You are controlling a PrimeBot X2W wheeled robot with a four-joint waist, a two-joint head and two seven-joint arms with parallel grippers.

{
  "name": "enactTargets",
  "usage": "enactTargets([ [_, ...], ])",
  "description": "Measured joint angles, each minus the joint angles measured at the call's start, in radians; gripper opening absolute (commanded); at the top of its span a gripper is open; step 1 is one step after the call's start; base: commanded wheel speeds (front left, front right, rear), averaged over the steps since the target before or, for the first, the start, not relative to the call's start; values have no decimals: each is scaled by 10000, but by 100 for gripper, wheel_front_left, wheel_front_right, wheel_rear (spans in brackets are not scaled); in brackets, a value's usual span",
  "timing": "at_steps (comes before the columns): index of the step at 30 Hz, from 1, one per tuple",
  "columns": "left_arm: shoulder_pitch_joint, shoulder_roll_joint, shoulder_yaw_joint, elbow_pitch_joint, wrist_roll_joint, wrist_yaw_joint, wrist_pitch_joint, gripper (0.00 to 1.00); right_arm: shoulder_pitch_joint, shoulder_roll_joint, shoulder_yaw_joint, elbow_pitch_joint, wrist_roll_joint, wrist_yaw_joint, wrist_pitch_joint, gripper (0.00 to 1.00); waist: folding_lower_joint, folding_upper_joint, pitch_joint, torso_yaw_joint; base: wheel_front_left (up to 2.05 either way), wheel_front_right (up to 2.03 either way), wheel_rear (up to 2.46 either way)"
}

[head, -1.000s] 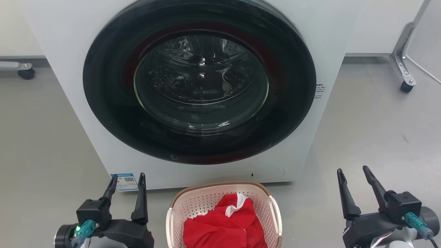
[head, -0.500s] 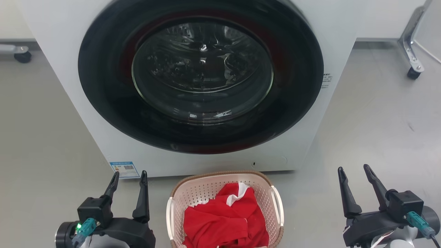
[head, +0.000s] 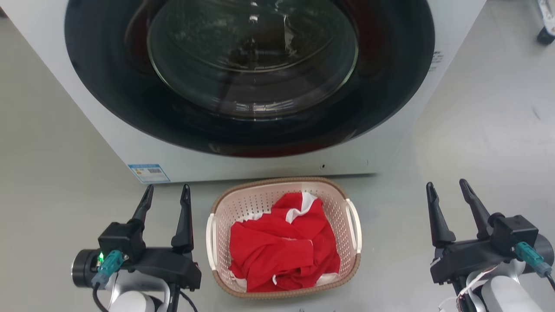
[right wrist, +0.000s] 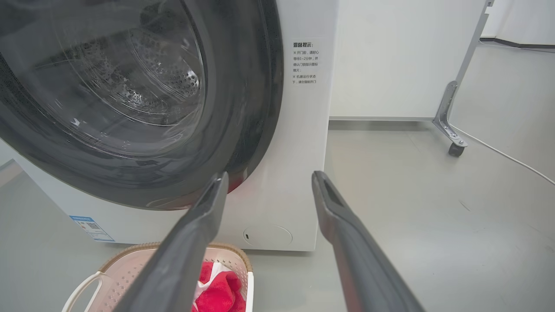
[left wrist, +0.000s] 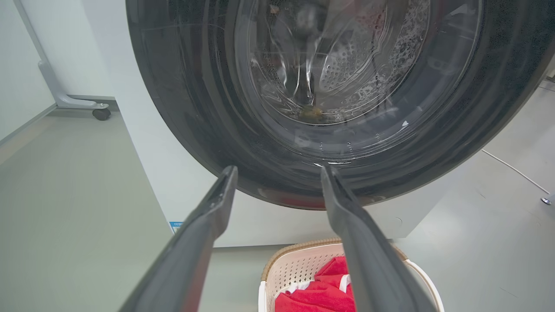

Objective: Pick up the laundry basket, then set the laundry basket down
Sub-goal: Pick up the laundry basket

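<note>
Step in hand, as I judge it: the approach, with nothing grasped yet. The laundry basket (head: 253,203) sits on the grey floor (head: 52,173) at 6 o'clock in the head view. It holds a red garment with white trim (head: 282,247).

The left gripper (head: 168,190) is at the basket's 9 o'clock, close beside it but not touching. Its fingers are spread fully and hold nothing. The right gripper (head: 446,184) is at the basket's 3 o'clock, well apart from it, with a similar spread and nothing in it.

To do it well:
- Use the two white side handles, left handle (head: 210,236) and right handle (head: 354,225).
- Both arms need to drop and swing inward. The right arm has much further to go.
- Line each finger pair across its handle loop before closing. The perforated wall looks thin and flexible, so a grip on the wall would be poor.
- Lift both sides level so the garment doesn't spill.

Edges:
- The front of the washing machine (head: 130,147) is just past the basket's 12 o'clock rim, and its dark round door (head: 253,56) hangs above that side.
- Gripper tips already point toward the front panel, so lift straight up or back toward 6 o'clock, not forward.

Open room:
- There is bare floor at 9 o'clock and at 3 o'clock of the basket, and either suits the set-down.
- A caster wheel (head: 545,35) sits far off at 2 o'clock, out of the way.
</note>
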Motion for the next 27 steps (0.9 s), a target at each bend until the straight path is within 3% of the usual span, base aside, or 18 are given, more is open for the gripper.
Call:
enactTargets([
  [14, -1325, -113, 50, 25, -2, -21, 0, 100, -1150, 111, -25, 23, 0, -15, 94, 100, 1, 0, 1834, 24, 0, 0, 0],
  [27, -3097, -226, 173, 897, -113, -449, 73, 100, -2898, 215, 44, 585, -17, 6, 282, 100, 1, 1, 3765, 118, 0, 0, 0],
])
